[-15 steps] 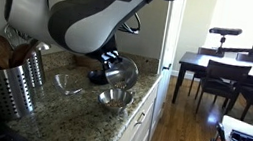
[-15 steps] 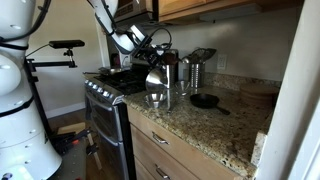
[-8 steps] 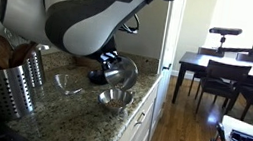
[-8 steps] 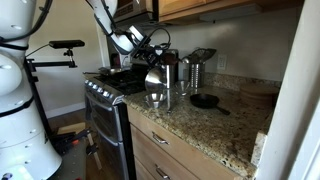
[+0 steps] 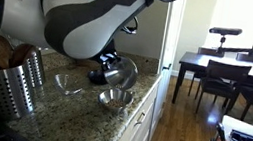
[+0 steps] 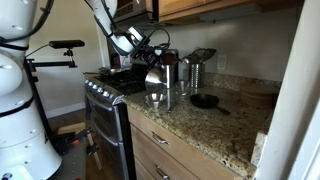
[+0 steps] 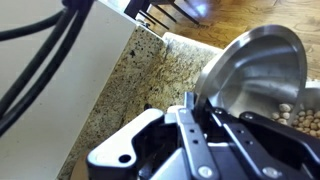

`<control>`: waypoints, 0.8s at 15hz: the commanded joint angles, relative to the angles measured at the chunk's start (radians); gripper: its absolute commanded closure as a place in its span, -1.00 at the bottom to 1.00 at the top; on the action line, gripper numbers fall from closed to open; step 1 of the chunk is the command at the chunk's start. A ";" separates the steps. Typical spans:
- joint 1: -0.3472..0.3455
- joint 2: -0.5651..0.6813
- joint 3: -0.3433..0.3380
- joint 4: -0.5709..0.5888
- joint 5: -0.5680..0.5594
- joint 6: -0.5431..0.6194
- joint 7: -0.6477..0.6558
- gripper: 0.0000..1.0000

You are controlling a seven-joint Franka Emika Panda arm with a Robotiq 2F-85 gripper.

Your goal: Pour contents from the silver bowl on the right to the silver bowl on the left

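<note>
My gripper point(image 7: 200, 104) is shut on the rim of a silver bowl point(image 7: 255, 62), which is tilted steeply on its side. Small pale beans point(image 7: 296, 114) lie in its lower part. In both exterior views the gripper point(image 5: 100, 73) point(image 6: 147, 47) holds this tilted bowl point(image 5: 122, 71) point(image 6: 155, 78) just above a second silver bowl point(image 5: 114, 99) point(image 6: 158, 99) that sits on the granite counter point(image 5: 70, 113). A third shiny bowl point(image 5: 67, 84) sits on the counter beside it.
A perforated metal utensil holder point(image 5: 11, 86) with wooden spoons stands near the camera. A black pan point(image 6: 204, 100) and metal canisters point(image 6: 193, 70) sit further along the counter. A stove point(image 6: 105, 95) adjoins the counter. The counter edge point(image 5: 139, 111) drops to a wooden floor.
The arm's upper body has shifted slightly to the left in the exterior view. The held bowl stays tilted in the same place.
</note>
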 commanded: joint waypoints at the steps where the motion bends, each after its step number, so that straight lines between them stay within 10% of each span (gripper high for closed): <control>1: 0.013 0.016 0.001 0.014 -0.042 -0.054 -0.009 0.84; 12: 0.017 0.040 0.005 0.016 -0.086 -0.076 -0.010 0.84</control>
